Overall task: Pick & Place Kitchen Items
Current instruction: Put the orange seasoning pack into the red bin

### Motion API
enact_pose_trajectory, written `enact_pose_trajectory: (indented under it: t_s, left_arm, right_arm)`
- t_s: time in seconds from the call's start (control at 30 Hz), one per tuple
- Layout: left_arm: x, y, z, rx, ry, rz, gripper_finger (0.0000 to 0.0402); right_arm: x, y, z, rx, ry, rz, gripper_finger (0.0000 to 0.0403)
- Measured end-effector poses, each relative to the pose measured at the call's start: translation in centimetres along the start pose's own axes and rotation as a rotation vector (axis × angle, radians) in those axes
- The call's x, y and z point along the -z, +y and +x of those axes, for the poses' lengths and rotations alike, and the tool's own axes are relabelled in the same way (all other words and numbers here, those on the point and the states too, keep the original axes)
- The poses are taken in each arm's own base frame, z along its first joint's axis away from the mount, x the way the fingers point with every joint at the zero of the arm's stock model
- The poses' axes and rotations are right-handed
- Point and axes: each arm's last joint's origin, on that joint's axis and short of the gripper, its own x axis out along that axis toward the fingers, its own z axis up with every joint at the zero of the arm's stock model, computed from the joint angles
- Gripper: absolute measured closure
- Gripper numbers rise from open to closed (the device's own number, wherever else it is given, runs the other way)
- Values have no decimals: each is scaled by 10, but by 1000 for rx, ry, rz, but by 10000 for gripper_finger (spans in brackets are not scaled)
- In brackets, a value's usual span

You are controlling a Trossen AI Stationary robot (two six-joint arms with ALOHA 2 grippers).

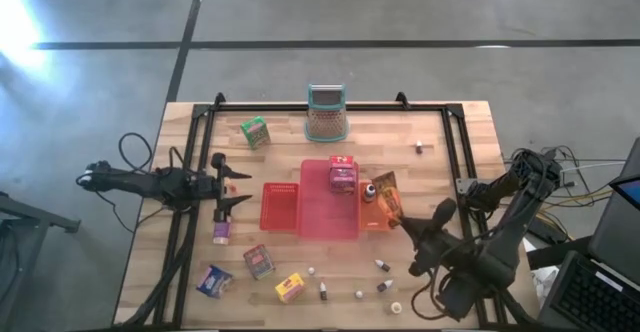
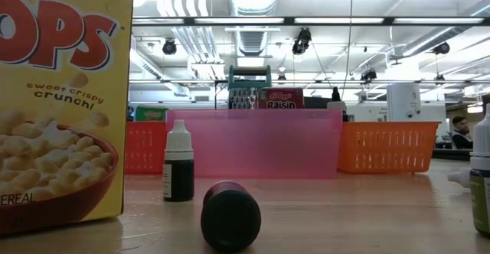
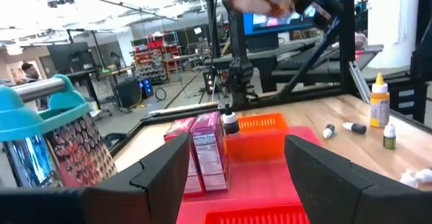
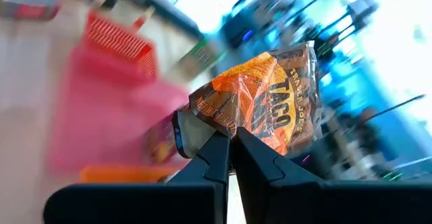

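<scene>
My right gripper [image 4: 229, 140] has its fingers pinched shut on the lower edge of the orange taco packet [image 4: 266, 99], which stands up between them, lifted clear of the table. From above, that packet [image 1: 387, 198] hangs over the orange tray [image 1: 377, 220], just beside the pink tray [image 1: 330, 217] where a red-and-pink box [image 1: 342, 173] stands with a small dark-capped bottle [image 1: 369, 190] next to it. My left gripper [image 1: 236, 186] waits at the table's left side with its fingers spread and nothing between them, pointing toward the red tray [image 1: 280, 207]. A green box [image 1: 254, 131] sits near the far edge beside the teal-rimmed box grater [image 1: 326, 113]. A purple container [image 1: 221, 233] lies just beside my left fingers, and blue [image 1: 213, 280], red [image 1: 259, 261] and yellow [image 1: 290, 288] boxes rest along the near edge with several tiny bottles [image 1: 383, 265].
</scene>
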Motion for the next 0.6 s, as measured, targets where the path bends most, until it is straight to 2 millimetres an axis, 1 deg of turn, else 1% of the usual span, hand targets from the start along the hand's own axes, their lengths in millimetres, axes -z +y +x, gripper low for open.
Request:
enact_pose_trajectory:
  t_s: [0.1,0.23,0.3,0.37,0.53,0.6]
  left_arm:
    - [1,0,0,1,7,2,154]
    - [0,0,0,0,0,-1,154]
    - [0,0,0,1,-2,-35,154]
    - [-3,0,0,-2,-28,-108,154]
    - [-15,3,-1,-8,-153,-292,154]
    - [-19,4,-2,-5,-201,-363,154]
  right_arm:
    - [1,-1,7,77,-51,-50,392]
    - [2,0,25,139,-21,-100,392]
    - [1,0,36,160,7,-121,393]
    - [-1,3,46,167,43,-153,393]
    - [-5,7,67,58,172,-188,394]
    - [-9,12,71,-10,189,-216,394]
